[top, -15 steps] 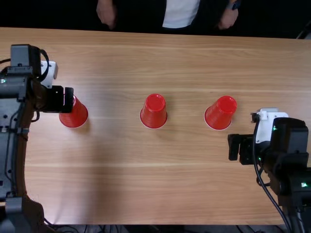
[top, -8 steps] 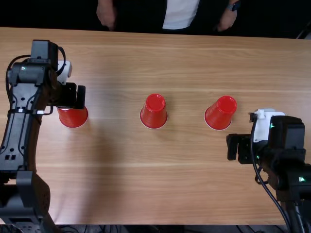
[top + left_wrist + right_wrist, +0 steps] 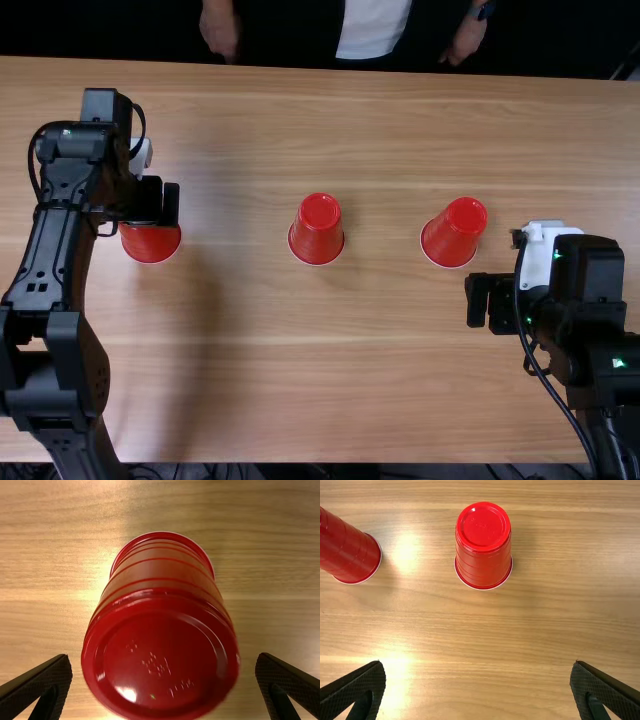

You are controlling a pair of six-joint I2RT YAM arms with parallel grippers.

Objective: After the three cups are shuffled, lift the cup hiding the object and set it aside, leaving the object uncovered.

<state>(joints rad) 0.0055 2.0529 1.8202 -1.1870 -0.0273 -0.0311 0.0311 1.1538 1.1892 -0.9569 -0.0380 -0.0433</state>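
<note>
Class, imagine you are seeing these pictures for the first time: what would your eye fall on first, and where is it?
Three red cups stand upside down in a row on the wooden table: left cup, middle cup, right cup. The left tool hangs open over the left cup, a finger on each side; the right tool sits open near the right cup.
</note>
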